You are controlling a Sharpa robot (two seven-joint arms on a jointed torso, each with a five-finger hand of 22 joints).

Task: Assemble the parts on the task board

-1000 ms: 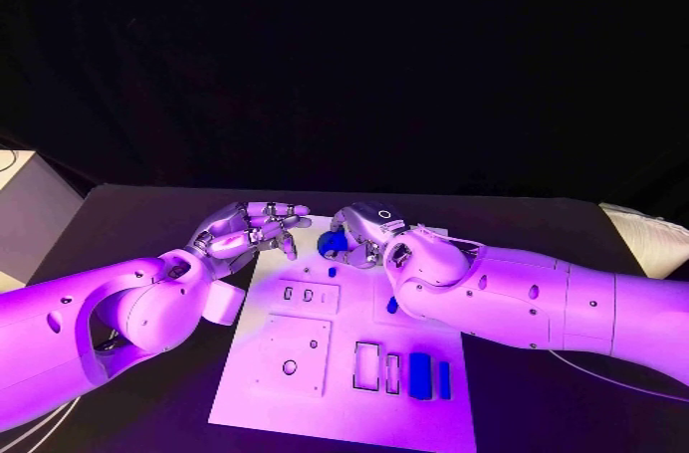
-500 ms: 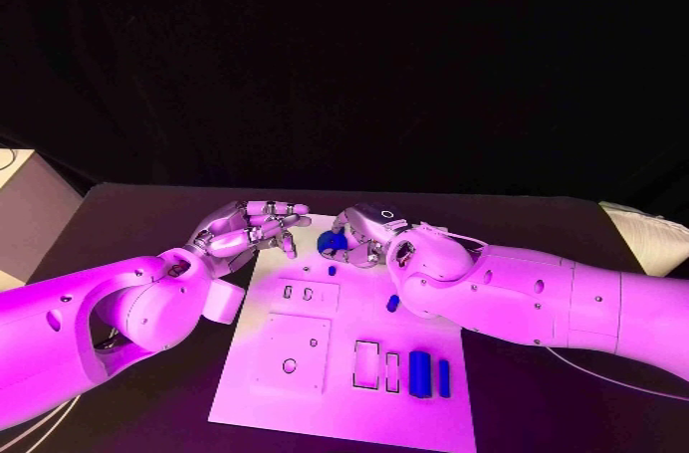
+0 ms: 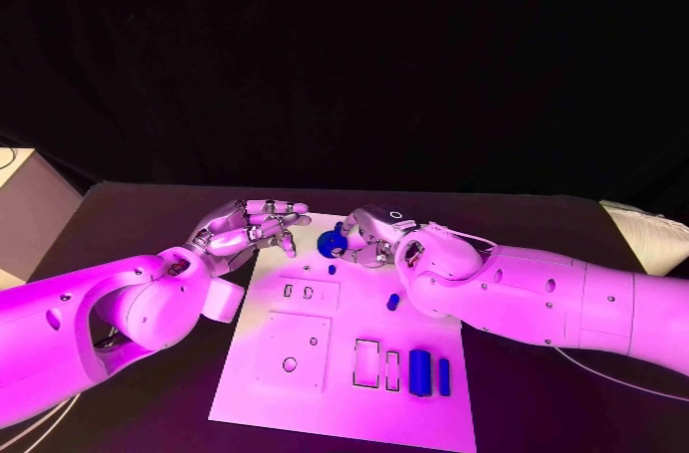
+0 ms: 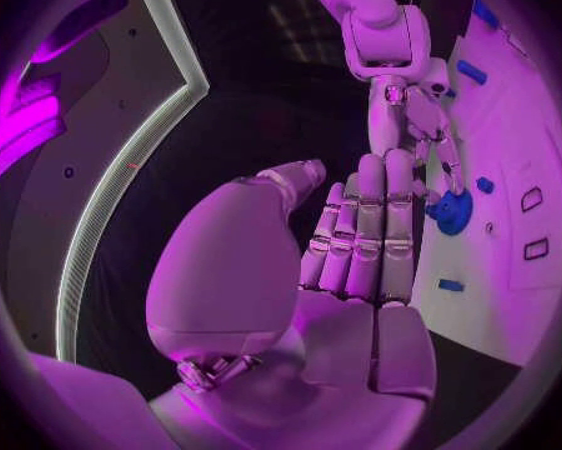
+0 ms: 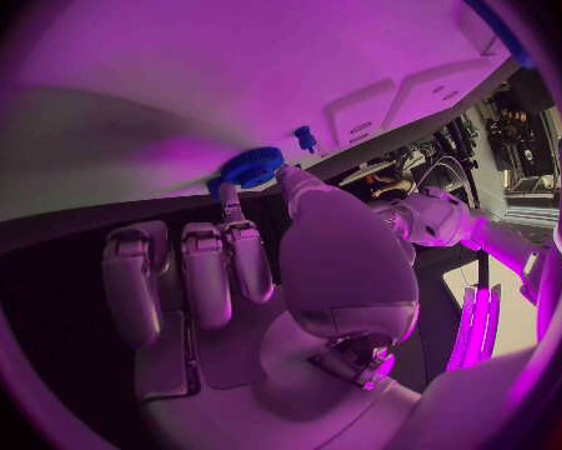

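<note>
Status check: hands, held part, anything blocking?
Right hand draws back from round blue part on task board. Left hand open, holds nothing. Nothing blocking.

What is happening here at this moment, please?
The right hand draws back from a round blue part on the far end of the task board. The left hand is beside it, holding nothing, fingers apart. Two long blue parts already stand in slots near the front, next to two empty slots; a few small blue pieces lie loose on the board.

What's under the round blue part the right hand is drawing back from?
The round blue part rests on the task board's far end, near a small blue peg. The spot directly beneath is hidden.
</note>
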